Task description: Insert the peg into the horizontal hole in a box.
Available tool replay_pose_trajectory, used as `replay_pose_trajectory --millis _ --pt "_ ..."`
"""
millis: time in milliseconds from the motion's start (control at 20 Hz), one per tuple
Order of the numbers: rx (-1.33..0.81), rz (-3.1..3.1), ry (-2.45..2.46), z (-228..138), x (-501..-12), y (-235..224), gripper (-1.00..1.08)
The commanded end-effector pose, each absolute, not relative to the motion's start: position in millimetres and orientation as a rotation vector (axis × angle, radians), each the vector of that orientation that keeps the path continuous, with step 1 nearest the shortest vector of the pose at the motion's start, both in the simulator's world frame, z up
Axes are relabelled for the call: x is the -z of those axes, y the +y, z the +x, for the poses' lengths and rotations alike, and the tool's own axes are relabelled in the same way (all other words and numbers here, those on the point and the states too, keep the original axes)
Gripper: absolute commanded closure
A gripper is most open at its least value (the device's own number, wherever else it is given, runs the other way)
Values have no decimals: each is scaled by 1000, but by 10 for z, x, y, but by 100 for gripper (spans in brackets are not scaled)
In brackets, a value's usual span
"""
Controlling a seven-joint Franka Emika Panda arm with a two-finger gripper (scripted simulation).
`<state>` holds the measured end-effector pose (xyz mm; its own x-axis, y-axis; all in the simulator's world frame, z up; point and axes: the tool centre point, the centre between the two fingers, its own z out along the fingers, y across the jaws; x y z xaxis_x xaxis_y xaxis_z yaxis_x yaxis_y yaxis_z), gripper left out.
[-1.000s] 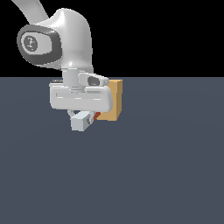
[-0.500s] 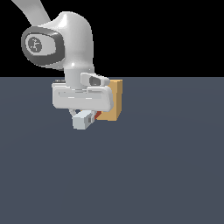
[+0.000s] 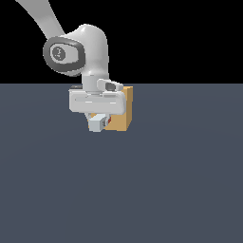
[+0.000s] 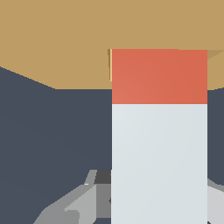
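Note:
The tan box (image 3: 121,114) rests on the dark floor, partly covered by the hand. My gripper (image 3: 100,116) is shut on the peg (image 3: 96,124), whose pale end juts out on the exterior view's left of the box. A sliver of the peg's orange-red end shows against the box face. In the wrist view the peg (image 4: 159,148) runs away from the camera, and its orange-red tip sits in the hole (image 4: 109,64), of which only a dark edge shows. The box (image 4: 65,39) fills the far side. Grey fingers (image 4: 72,205) flank the peg.
A flat dark grey-blue floor (image 3: 166,190) spreads around the box. The white arm (image 3: 78,50) rises above the hand toward the exterior view's upper left.
The hand and peg have shifted slightly toward the exterior view's right, closer to the box, and the peg's pale end has risen a little. The box has stayed put.

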<state>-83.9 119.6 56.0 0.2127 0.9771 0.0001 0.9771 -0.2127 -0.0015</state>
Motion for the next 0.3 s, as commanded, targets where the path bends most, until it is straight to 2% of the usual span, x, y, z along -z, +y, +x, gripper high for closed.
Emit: replay_pose_trajectory --millis 0,250 --pt "3 -2448 -1969 -798 -572 1318 108" --pt "3 -2448 -1969 -771 -575 1406 108"
